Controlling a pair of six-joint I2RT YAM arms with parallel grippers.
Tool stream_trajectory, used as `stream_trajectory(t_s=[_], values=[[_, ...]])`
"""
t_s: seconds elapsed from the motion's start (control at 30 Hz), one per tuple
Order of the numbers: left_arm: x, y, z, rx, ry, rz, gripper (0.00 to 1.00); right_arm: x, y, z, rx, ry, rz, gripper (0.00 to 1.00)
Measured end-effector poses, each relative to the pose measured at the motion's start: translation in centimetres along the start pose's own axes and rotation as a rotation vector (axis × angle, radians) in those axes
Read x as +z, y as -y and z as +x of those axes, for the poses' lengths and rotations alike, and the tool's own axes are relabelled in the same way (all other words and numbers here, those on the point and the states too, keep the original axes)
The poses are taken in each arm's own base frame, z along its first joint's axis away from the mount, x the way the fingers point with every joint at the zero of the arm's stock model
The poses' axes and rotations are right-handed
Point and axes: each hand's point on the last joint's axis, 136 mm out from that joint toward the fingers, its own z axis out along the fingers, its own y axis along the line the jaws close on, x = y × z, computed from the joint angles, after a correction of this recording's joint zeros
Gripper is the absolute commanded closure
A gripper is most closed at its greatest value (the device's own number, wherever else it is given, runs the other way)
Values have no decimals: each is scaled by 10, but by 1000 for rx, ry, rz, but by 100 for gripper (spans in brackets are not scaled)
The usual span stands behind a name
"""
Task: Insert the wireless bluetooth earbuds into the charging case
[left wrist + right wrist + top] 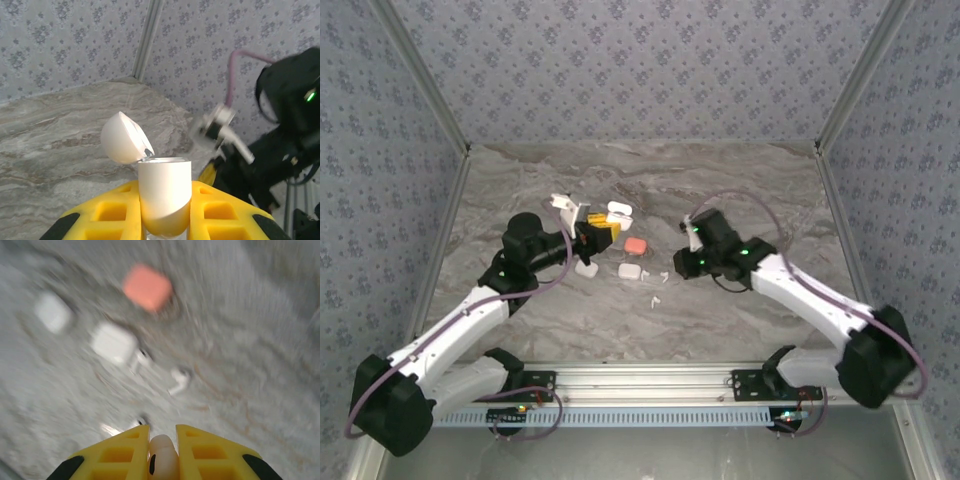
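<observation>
My left gripper (pixel 165 188) is shut on a white charging case (pixel 165 192), held upright with its rounded lid (pixel 122 139) flipped open. From above, that case (pixel 618 212) sits at the yellow fingers (pixel 596 226) above the table's middle. My right gripper (pixel 162 431) is shut on a pale earbud (pixel 164 456) pinched between its yellow fingers, above the table. Seen from above, the right gripper (pixel 676 268) hangs to the right of the left one. Loose white earbuds (pixel 180 380) (pixel 141 358) lie blurred on the marble below, and also show from above (pixel 655 281) (pixel 648 296).
A coral case (pixel 635 245) and two closed white cases (pixel 629 270) (pixel 586 267) lie between the arms. A white camera mount sits on the left wrist. Patterned walls close in the table on three sides.
</observation>
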Motion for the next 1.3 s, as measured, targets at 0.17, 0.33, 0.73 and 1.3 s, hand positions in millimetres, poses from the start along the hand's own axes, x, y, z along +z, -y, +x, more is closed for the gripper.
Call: stream_trajectory(t_s=[0.17,0.33,0.73,1.3], values=[[5,9,-6,-16,24,67,93,-65,-13,-64,-67,281,-162,81],[5,22,-14,-10,53,135,93,-115,-44,-115,-203,441,-326,81],[12,55,-37,40,100,266,95,-146,-134,-145,-535,468,-626,81],[12,56,-40,37,110,271,96,-123,-134,-130,-577,394,-613,80]])
